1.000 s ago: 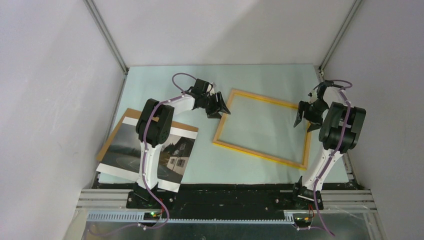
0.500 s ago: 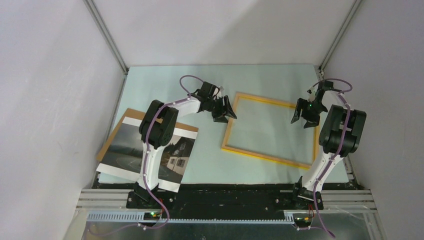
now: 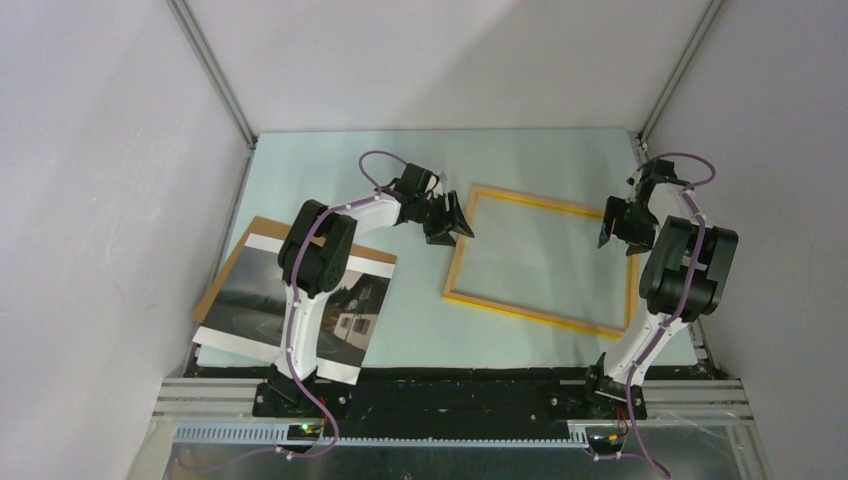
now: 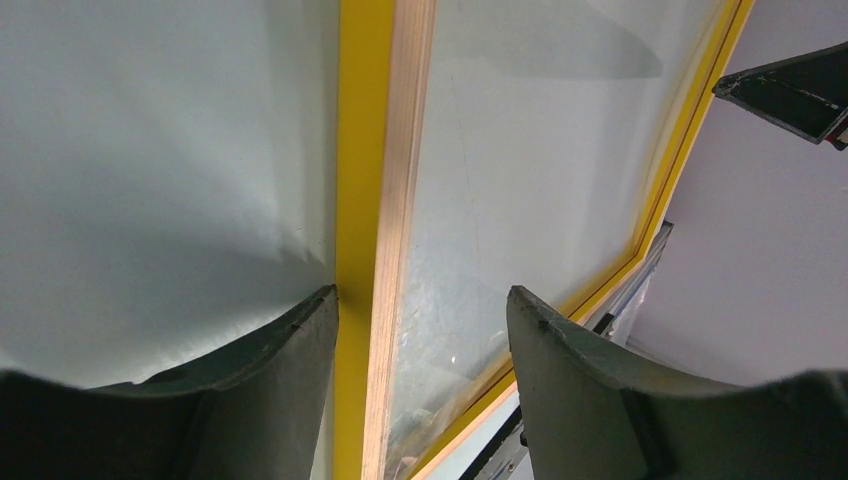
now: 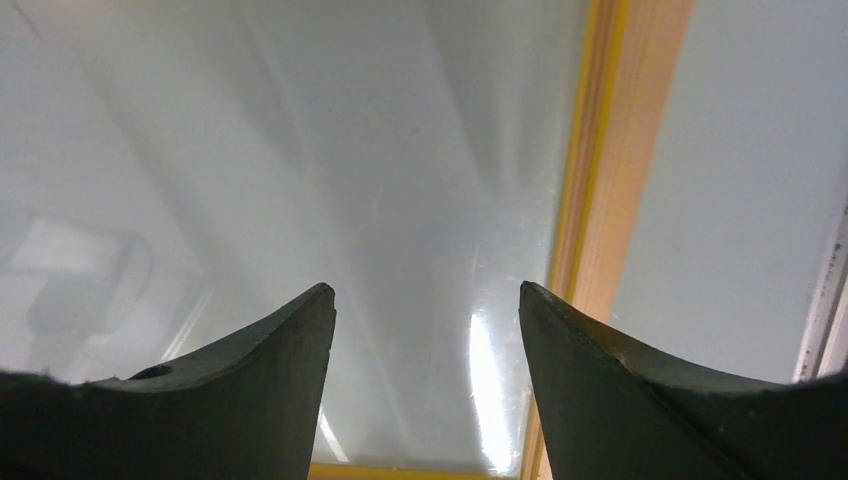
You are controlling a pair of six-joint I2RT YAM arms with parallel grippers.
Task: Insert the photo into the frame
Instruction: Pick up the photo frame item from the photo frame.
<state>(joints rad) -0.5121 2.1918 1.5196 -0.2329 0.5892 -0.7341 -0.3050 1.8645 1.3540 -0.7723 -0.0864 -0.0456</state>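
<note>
The frame [image 3: 538, 312], yellow-orange wood round a clear pane, lies flat on the table right of centre. My left gripper [image 3: 455, 232] stands open at its left rail. In the left wrist view that gripper [image 4: 420, 295] straddles the rail [image 4: 385, 150], the left finger [image 4: 270, 385] against the rail's outer side, the right one over the pane. My right gripper [image 3: 620, 240] hangs open over the frame's right side; the right wrist view has this gripper [image 5: 425, 287] above the pane, the rail [image 5: 622, 170] just to its right. The photo [image 3: 245, 300], a grey landscape print, lies at the near left, partly behind my left arm.
A brown backing board [image 3: 232, 262] lies under the photo, sticking out along its far-left side. A pale green mat [image 3: 410, 330] covers the table. White walls close in on the left, back and right. The black base rail [image 3: 450, 385] runs along the near edge.
The frame slid right and turned squarer with the left gripper pushing at its left rail. The right gripper then moved right, toward the frame's right rail.
</note>
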